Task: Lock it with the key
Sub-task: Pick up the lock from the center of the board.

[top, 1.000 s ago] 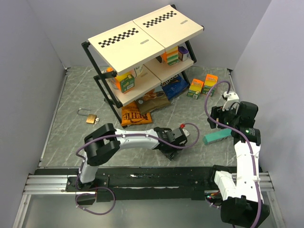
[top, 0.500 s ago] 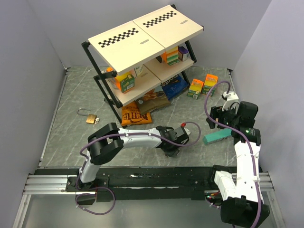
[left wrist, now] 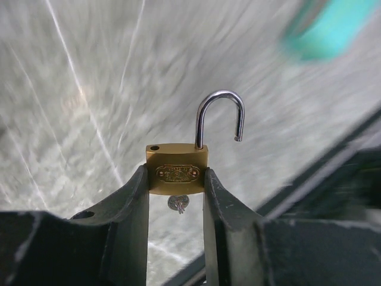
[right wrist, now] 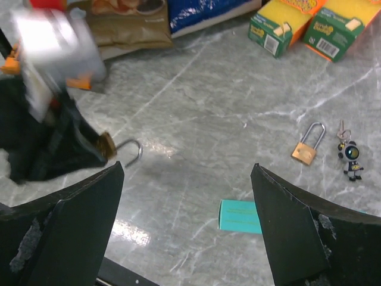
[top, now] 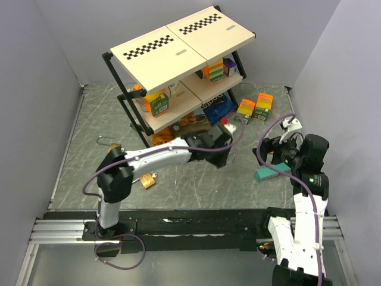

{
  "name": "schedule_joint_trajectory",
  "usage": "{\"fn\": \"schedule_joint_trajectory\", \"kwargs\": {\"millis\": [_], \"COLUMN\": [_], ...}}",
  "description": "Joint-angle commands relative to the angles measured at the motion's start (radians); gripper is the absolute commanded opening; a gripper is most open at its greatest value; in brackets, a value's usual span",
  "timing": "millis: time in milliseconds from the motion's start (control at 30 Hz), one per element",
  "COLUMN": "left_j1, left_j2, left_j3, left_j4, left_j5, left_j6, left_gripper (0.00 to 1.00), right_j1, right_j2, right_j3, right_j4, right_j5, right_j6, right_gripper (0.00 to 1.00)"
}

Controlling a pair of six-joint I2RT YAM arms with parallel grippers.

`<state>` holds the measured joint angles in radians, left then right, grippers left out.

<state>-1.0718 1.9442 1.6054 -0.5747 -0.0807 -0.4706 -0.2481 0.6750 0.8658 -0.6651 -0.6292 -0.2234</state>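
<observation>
Left gripper (left wrist: 176,180) has its two fingers pressed against the sides of a brass padlock (left wrist: 177,159), the body upright between them. Its shackle (left wrist: 220,113) stands open. It is swung round so the free end hangs past the right edge of the body, away from the empty hole at the left of the top face. A small silver piece shows under the body; I cannot tell whether it is a key. From above, this gripper sits near the middle of the marbled table (top: 89,119), in front of the black-framed shelf rack (top: 178,53) and left of a teal box (top: 268,173). My right gripper (right wrist: 186,173) is spread wide with nothing between its fingers, and the teal box lies on the table below it. Behind that box a second padlock (right wrist: 305,150) lies flat, with a key on a small figure keychain just beside it. A third padlock (top: 147,180) lies by my left arm.
</observation>
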Motion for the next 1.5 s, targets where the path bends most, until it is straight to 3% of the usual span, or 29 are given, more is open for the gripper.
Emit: {"fn": "schedule_joint_trajectory", "kwargs": {"millis": [0, 133, 200, 300, 500, 767, 967, 1067, 1300, 1467], "left_j1": [0.047, 0.154, 0.188, 0.191, 0.194, 0.193, 0.194, 0.222, 0.245, 0.245], "left_j2": [-0.131, -0.134, -0.152, -0.188, -0.307, -0.337, -0.355, -0.341, -0.274, -0.251], "left_j3": [0.138, 0.244, 0.254, 0.229, 0.015, -0.028, -0.055, -0.045, 0.002, 0.002], "left_j4": [0.110, 0.179, 0.238, 0.308, 0.493, 0.526, 0.565, 0.567, 0.565, 0.605], "left_j5": [0.093, 0.220, 0.339, 0.407, 0.407, 0.372, 0.384, 0.401, 0.483, 0.483], "left_j6": [-0.091, -0.174, -0.200, -0.189, -0.168, -0.166, -0.201, -0.292, -0.548, -0.661], "left_gripper": [0.01, 0.01, 0.01, 0.01, 0.01, 0.01, 0.01, 0.01, 0.01, 0.01], "right_j1": [0.004, 0.004, 0.004, 0.003, 0.004, 0.006, 0.007, 0.018, 0.070, 0.223], "right_j2": [-0.087, -0.135, -0.150, -0.155, -0.153, -0.066, -0.032, -0.048, -0.064, -0.068], "right_j3": [0.030, 0.033, 0.035, 0.044, 0.078, 0.108, 0.084, 0.067, 0.052, 0.015], "right_j4": [0.082, 0.102, 0.105, 0.108, 0.204, 0.461, 0.478, 0.481, 0.450, 0.444], "right_j5": [-0.043, -0.073, -0.116, -0.165, -0.214, -0.250, -0.274, -0.238, -0.026, 0.157], "right_j6": [0.070, 0.124, 0.151, 0.218, 0.444, 0.729, 0.728, 0.676, 0.573, 0.510], "right_gripper": [0.96, 0.96, 0.96, 0.95, 0.94, 0.91, 0.87, 0.87, 0.80, 0.78]}}
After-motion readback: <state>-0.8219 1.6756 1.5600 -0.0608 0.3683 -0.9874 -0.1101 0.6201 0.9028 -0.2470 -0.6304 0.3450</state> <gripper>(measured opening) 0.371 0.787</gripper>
